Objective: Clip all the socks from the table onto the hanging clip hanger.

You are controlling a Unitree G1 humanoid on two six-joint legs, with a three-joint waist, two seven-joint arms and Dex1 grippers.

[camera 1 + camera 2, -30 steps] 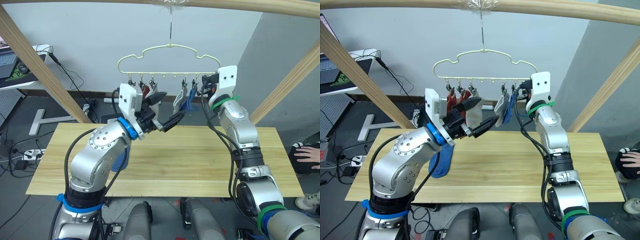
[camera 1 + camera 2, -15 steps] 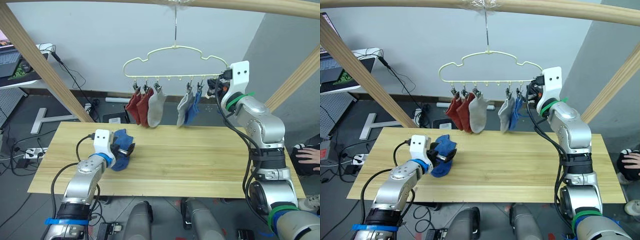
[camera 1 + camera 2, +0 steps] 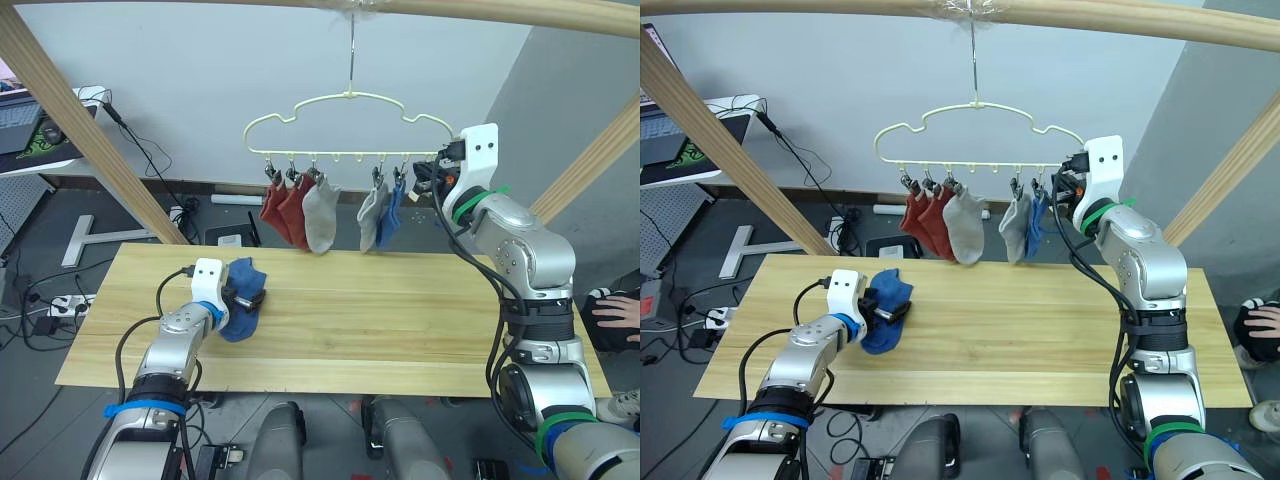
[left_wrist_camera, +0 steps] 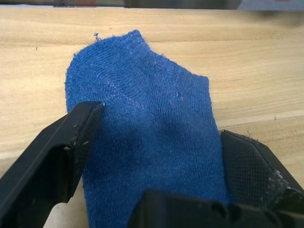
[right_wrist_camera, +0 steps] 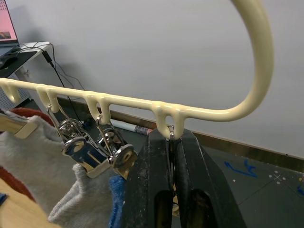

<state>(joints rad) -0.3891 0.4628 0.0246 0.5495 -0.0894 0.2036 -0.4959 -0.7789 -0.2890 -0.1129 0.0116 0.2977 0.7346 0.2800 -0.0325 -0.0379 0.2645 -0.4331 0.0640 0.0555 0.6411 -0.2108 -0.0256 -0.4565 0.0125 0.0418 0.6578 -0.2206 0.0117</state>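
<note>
On the clip hanger (image 3: 345, 125), five socks (image 3: 325, 205) hang.

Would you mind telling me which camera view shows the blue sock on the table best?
The left wrist view: the blue sock lies flat on the table, between the left hand's open fingers. Both eye views show it small, beside that hand.

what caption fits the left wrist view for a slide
Left gripper open around the last blue sock lying on the wooden table.
</note>
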